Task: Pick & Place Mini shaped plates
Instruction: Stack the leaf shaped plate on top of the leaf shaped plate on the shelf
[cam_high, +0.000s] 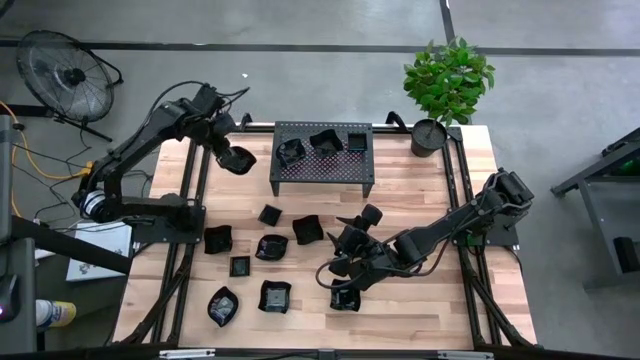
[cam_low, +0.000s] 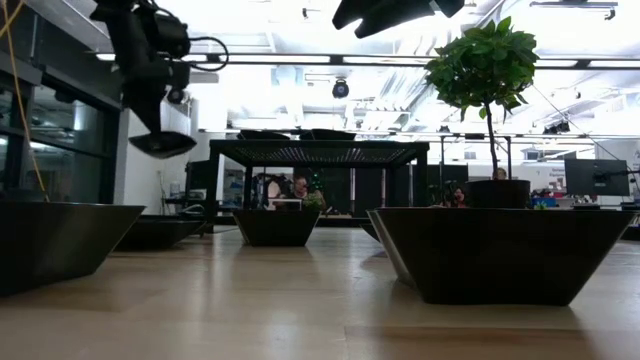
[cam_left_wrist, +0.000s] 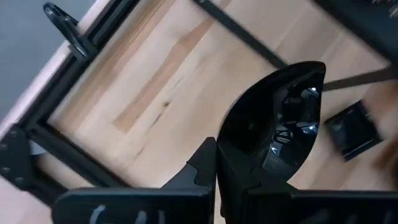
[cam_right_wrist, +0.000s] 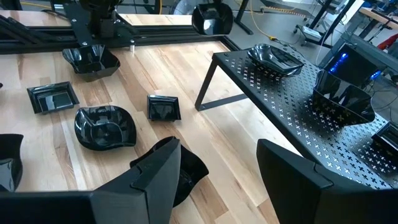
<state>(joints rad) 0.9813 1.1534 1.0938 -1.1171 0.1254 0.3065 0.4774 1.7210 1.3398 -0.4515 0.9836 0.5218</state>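
Left claw (cam_high: 228, 152), pinched tight on one small black plate (cam_high: 239, 160), raised beside the metal rack (cam_high: 322, 168); more plates (cam_high: 272, 246) scattered mid-table; my right claw (cam_high: 352, 252), half open, empty, low above them.

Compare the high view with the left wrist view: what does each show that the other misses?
Only the high view shows the right gripper open and empty over the loose plates, the perforated rack carrying three dishes, and the potted plant.

Only the left wrist view shows how the plate is held: the fingers pinch its rim, with its glossy inside facing the camera.

Both show the left gripper shut on a round plate above the wooden table, left of the rack.
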